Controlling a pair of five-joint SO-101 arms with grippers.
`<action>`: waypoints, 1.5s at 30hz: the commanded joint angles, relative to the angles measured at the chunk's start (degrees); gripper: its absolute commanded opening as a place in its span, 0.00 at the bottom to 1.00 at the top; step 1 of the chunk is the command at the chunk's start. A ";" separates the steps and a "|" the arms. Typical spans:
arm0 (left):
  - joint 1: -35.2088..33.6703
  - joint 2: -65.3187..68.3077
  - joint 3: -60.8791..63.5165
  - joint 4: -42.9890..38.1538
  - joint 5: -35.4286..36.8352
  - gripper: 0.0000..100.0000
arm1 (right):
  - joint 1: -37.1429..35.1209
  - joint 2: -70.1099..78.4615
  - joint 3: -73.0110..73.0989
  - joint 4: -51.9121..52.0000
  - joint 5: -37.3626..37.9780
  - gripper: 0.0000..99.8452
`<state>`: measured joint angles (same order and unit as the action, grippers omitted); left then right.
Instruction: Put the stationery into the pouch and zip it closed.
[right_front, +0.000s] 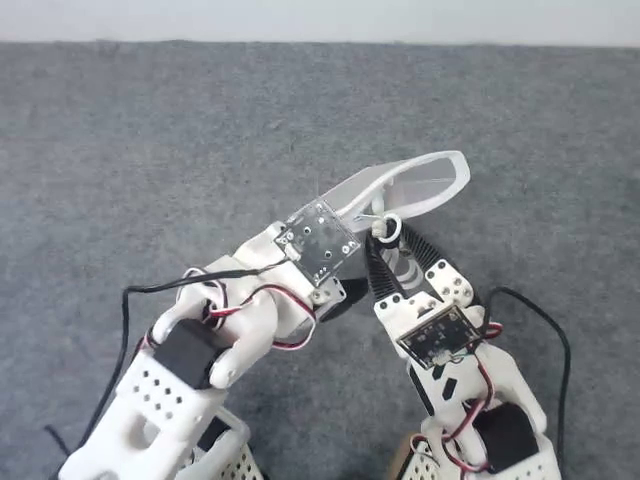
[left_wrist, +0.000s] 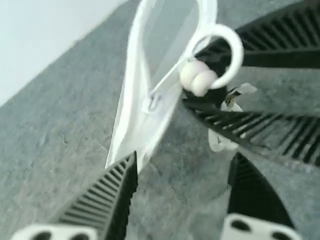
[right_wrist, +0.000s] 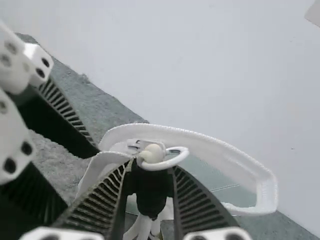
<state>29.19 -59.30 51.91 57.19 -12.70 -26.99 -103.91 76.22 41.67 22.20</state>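
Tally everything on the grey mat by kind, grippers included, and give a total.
Left gripper, right gripper: 2
Clear plastic pouch with white zip edging: 1
White ring-shaped zip pull with bead: 1
Small black item in right gripper: 1
Total: 5

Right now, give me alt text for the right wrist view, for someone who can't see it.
The right tool is closed on a dark tab beside the zip pull's white ring and bead, at the open mouth of the clear, white-rimmed pouch. The left tool stands open alongside, over grey carpet, with a white wall behind.
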 joint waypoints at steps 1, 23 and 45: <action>0.09 -1.58 -0.75 -2.99 -0.88 0.28 | 1.10 -0.13 -2.99 0.92 0.53 0.01; -4.48 -9.58 0.48 -0.79 -7.82 0.28 | 1.10 -0.13 -2.90 1.01 0.53 0.01; -5.36 -9.41 13.58 -25.41 -14.51 0.28 | 1.10 -0.13 -2.90 1.27 0.88 0.01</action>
<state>23.74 -67.74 65.98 33.54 -27.12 -26.90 -103.21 76.13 42.37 22.29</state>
